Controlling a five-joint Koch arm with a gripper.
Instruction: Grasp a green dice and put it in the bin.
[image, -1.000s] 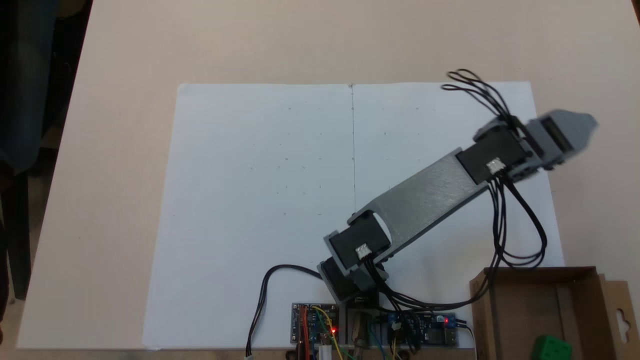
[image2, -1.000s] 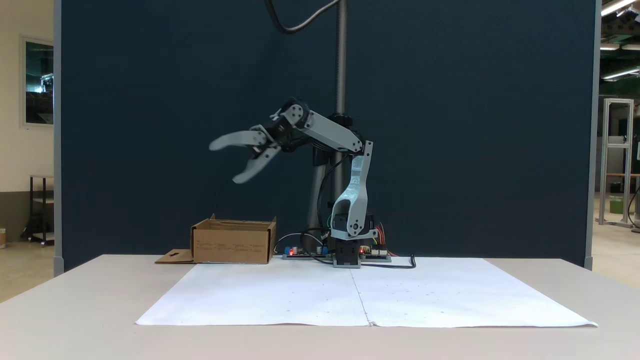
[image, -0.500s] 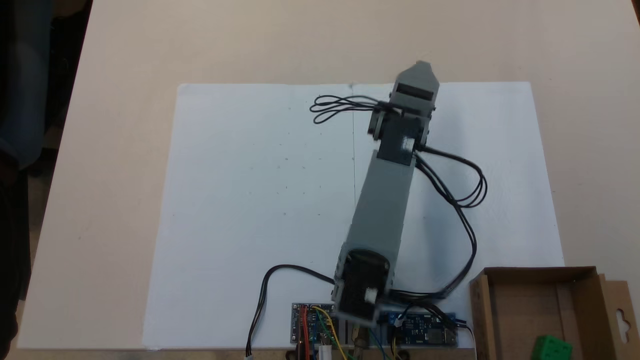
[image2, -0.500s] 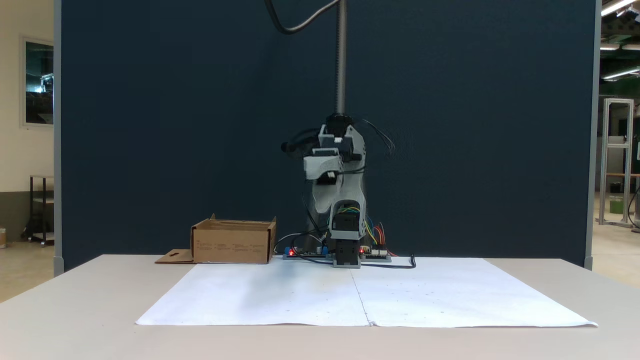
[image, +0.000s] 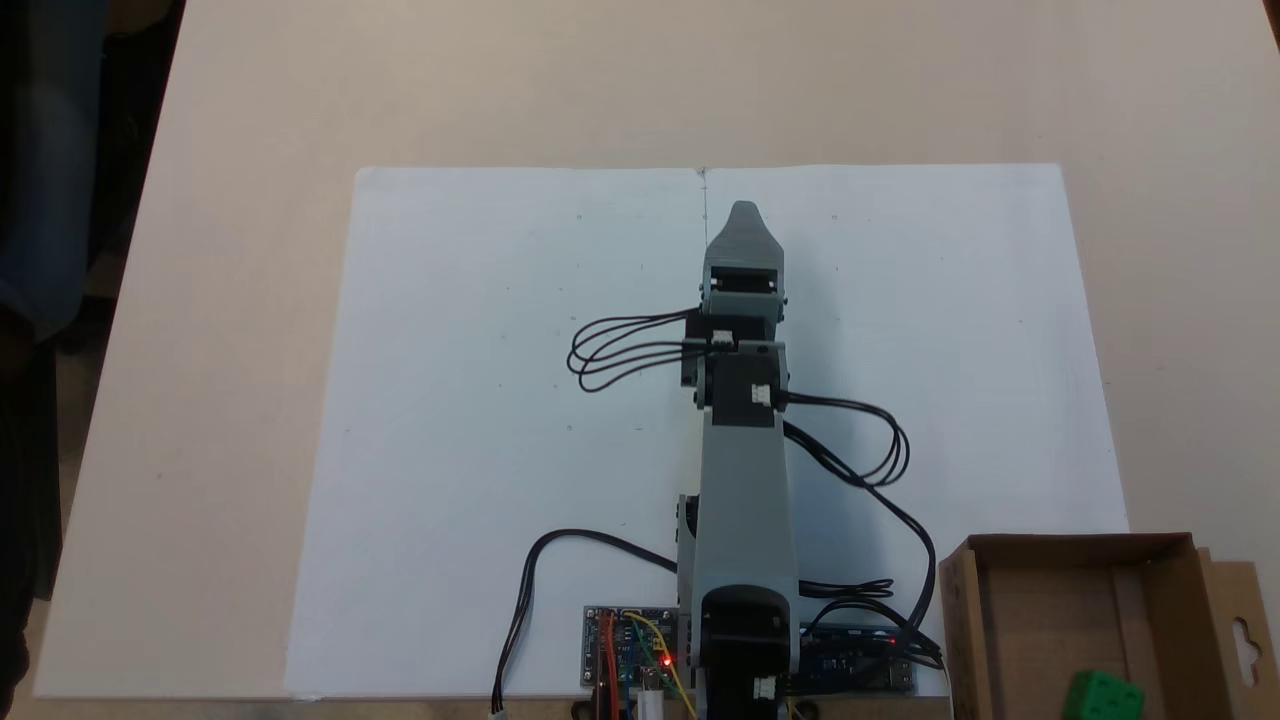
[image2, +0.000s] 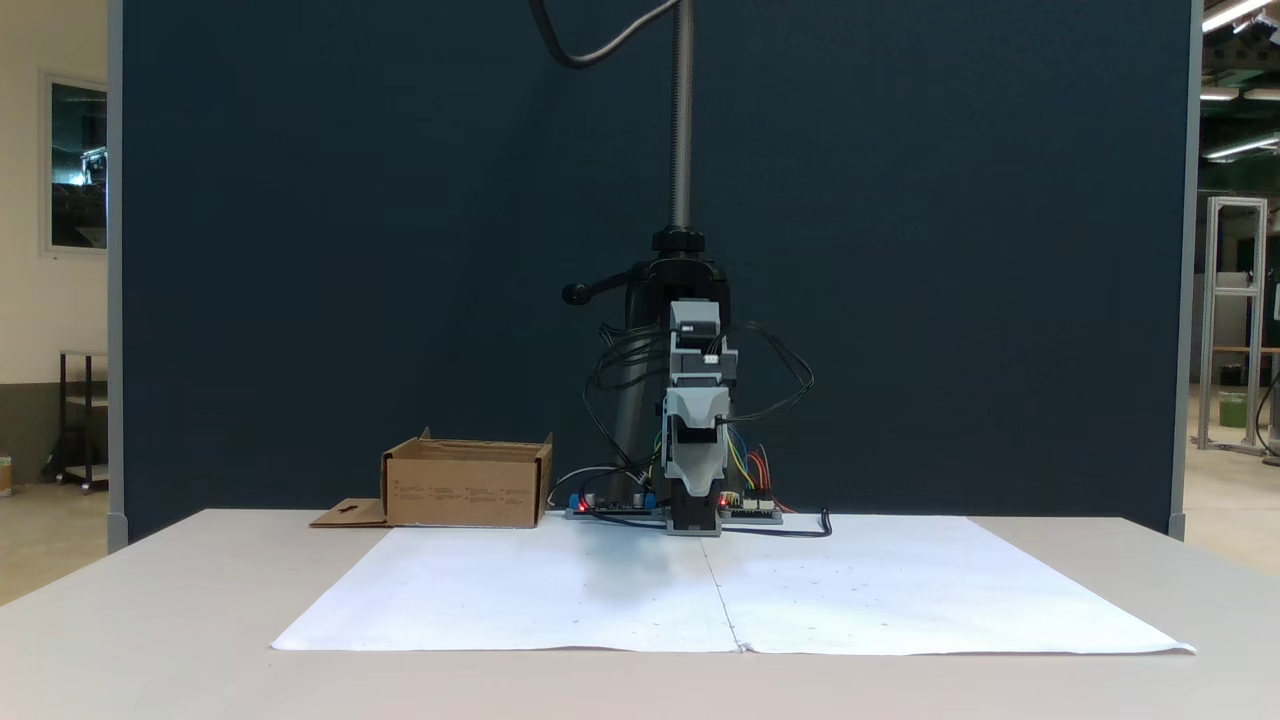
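Resting inside the bin (image: 1150, 560), at its near corner: the green dice (image: 1100, 695). Our gripper (image: 744, 212) points along the paper's (image: 480, 350) centre seam; whether its jaws are parted or closed we cannot tell.

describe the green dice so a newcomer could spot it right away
Find the brown cardboard bin at the lower right corner of a fixed view, right of the arm's base. The green dice lies inside it near the bottom edge, a small bright green cube with dark pips and the single vivid thing among beige, white and grey.
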